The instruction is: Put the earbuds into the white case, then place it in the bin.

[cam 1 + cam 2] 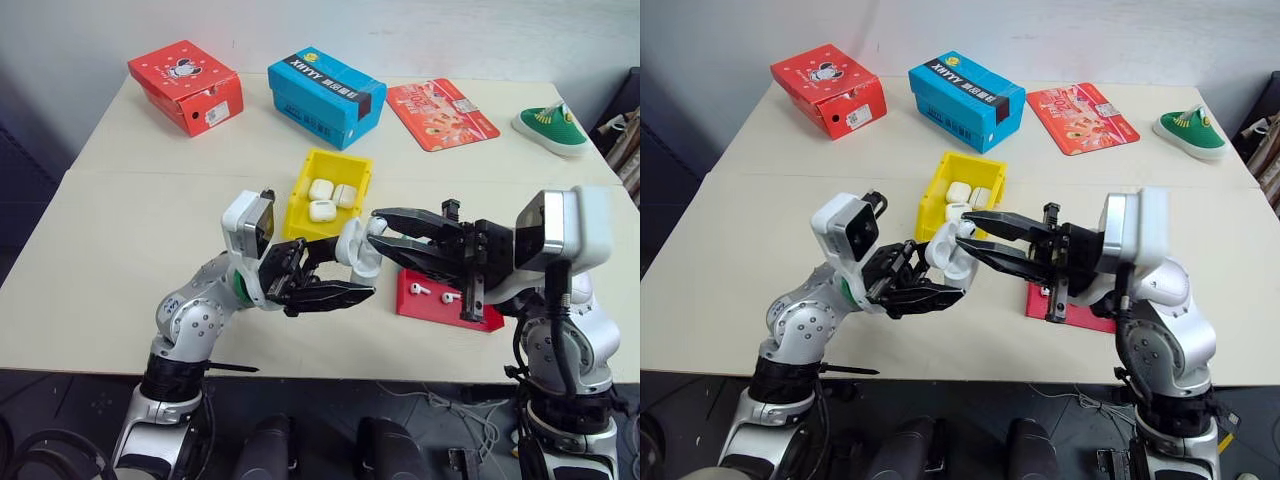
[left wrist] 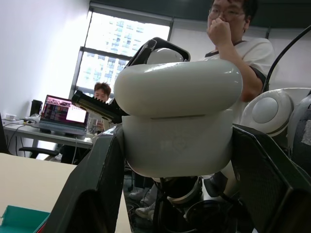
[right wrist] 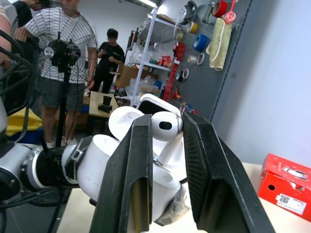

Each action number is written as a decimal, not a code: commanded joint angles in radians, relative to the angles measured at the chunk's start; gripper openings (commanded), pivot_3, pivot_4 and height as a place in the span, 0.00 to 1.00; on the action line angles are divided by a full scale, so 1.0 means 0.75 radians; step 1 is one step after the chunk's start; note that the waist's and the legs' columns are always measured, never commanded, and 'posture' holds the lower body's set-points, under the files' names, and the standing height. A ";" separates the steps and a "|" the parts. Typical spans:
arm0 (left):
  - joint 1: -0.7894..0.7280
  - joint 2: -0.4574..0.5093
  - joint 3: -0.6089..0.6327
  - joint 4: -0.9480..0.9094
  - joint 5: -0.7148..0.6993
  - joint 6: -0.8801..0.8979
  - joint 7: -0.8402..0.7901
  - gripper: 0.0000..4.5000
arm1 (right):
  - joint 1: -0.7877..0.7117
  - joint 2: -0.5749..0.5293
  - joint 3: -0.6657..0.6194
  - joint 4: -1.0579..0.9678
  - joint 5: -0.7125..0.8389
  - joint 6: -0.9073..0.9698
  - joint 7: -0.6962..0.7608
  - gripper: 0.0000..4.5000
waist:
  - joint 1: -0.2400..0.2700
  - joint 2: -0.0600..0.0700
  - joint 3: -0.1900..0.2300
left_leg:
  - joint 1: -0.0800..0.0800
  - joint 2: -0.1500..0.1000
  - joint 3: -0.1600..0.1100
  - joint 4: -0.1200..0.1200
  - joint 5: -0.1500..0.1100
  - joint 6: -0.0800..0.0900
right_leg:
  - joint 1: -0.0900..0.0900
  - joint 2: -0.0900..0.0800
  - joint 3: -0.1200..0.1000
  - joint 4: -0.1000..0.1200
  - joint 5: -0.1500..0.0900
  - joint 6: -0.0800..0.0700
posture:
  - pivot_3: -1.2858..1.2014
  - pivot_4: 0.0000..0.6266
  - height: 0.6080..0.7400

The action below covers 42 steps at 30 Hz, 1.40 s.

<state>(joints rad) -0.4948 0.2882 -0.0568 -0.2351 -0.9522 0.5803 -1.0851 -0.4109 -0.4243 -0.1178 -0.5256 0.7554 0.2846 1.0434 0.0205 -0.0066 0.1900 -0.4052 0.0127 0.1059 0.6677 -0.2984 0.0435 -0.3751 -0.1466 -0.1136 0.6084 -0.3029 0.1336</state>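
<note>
Between both tools, white case [image 1: 355, 247] upright in left tool's [image 1: 345, 275] pinch, earbud [image 3: 165, 127] stem-down in right tool's [image 1: 378, 232].

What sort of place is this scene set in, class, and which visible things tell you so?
Probably a workshop-style lab or office: a pegboard wall hung with tape rolls, stocked shelving, and a person at a laptop on a desk.
</note>
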 commanded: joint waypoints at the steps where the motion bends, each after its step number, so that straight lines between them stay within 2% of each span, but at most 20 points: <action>1: 0.008 -0.016 0.005 -0.093 -0.018 -0.009 0.019 0.62 | 0.008 -0.029 0.018 -0.005 0.002 -0.024 0.012 0.11 | 0.001 0.000 0.000 | 0.000 0.000 0.000 0.000 0.000 0.000 | 0.000 0.000 0.000 0.000 0.000 0.000 | 0.52 0.24 1.00; 22: 0.022 -0.041 -0.001 -0.117 0.058 -0.086 0.002 0.62 | 0.088 -0.157 0.033 0.060 0.055 -0.001 0.087 0.11 | 0.001 0.000 0.000 | 0.000 0.000 0.000 0.000 0.000 0.000 | 0.000 0.000 0.000 -0.001 0.000 0.000 | 0.52 0.24 1.00; 24: 0.020 -0.037 -0.003 -0.117 0.072 -0.100 -0.007 0.62 | 0.087 -0.173 0.031 0.063 0.066 0.018 0.092 0.27 | 0.002 0.000 0.000 | 0.000 0.000 0.000 0.000 0.000 0.000 | 0.000 -0.001 0.000 -0.001 0.000 0.000 | 0.52 0.24 1.00; 26: 0.023 -0.034 -0.001 -0.115 0.084 -0.110 -0.010 0.62 | 0.089 -0.195 0.006 0.065 0.089 0.032 0.089 0.37 | 0.002 0.000 0.000 | 0.000 0.000 0.000 0.000 0.000 0.000 | 0.000 -0.001 0.000 -0.001 0.000 0.000 | 0.52 0.24 1.00; 27: 0.034 -0.026 0.002 -0.112 0.104 -0.126 -0.016 0.62 | 0.102 -0.219 -0.047 0.065 0.113 0.038 0.081 0.47 | 0.002 0.000 0.000 | 0.000 0.000 0.000 0.000 0.000 0.000 | 0.000 -0.001 0.000 -0.001 0.000 0.000 | 0.52 0.24 1.00; 29: 0.053 -0.012 0.006 -0.110 0.131 -0.148 -0.025 0.62 | 0.128 -0.255 -0.119 0.060 0.147 0.050 0.067 0.60 | 0.006 0.000 0.000 | 0.000 0.000 0.000 0.000 0.000 0.000 | 0.000 -0.001 0.000 -0.001 0.000 0.000 | 0.52 0.24 1.00; 31: 0.108 0.031 0.018 -0.097 0.197 -0.211 -0.050 0.62 | 0.214 -0.331 -0.282 0.092 0.174 0.062 0.058 0.71 | 0.007 0.000 0.000 | 0.000 0.000 0.000 0.000 0.000 0.001 | 0.001 -0.001 -0.001 -0.002 0.000 0.000 | 0.52 0.24 1.00; 32: 0.138 0.050 0.030 -0.094 0.221 -0.237 -0.051 0.62 | 0.280 -0.377 -0.358 0.126 0.143 0.038 0.100 0.82 | 0.008 0.000 0.000 | 0.000 0.000 0.000 0.000 -0.001 0.001 | 0.001 -0.002 -0.001 -0.002 0.000 0.000 | 0.52 0.24 1.00; 34: 0.179 0.069 0.049 -0.095 0.246 -0.279 -0.042 0.62 | 0.390 -0.441 -0.451 0.190 0.077 -0.016 0.168 0.94 | 0.008 0.000 0.000 | 0.000 -0.001 0.000 -0.001 -0.001 0.002 | 0.002 -0.002 -0.001 -0.003 0.000 0.000 | 0.52 0.24 1.00; 35: 0.210 0.087 0.061 -0.105 0.266 -0.302 -0.034 0.62 | 0.489 -0.480 -0.524 0.305 -0.010 -0.087 0.213 0.99 | 0.008 0.000 0.000 | 0.000 -0.001 0.000 -0.001 -0.001 0.002 | 0.002 -0.002 -0.001 -0.004 0.000 0.000 | 0.52 0.24 1.00; 37: 0.261 0.115 0.077 -0.122 0.286 -0.330 -0.033 0.62 | 0.638 -0.540 -0.635 0.538 -0.152 -0.223 0.279 0.99 | 0.015 0.000 0.000 | 0.000 -0.001 0.000 -0.001 -0.001 0.002 | 0.003 -0.002 -0.002 -0.005 0.000 0.000 | 0.52 0.24 1.00; 42: 0.337 0.151 0.108 -0.166 0.289 -0.343 0.014 0.62 | 0.764 -0.662 -0.725 1.028 -0.448 -0.413 0.115 0.99 | 0.002 0.000 0.000 | 0.001 -0.001 0.004 0.000 -0.001 0.005 | 0.003 -0.003 0.001 -0.007 0.001 0.002 | 0.52 0.24 1.00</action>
<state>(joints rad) -0.2478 0.4004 0.0110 -0.3084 -0.7355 0.3436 -1.0882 0.1557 -0.8881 -0.6132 0.1738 0.4796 0.0301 1.1694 0.0224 -0.0065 0.1899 -0.4031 0.0117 0.1099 0.6675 -0.2990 0.0470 -0.3730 -0.1492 -0.1119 0.6013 -0.3022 0.1349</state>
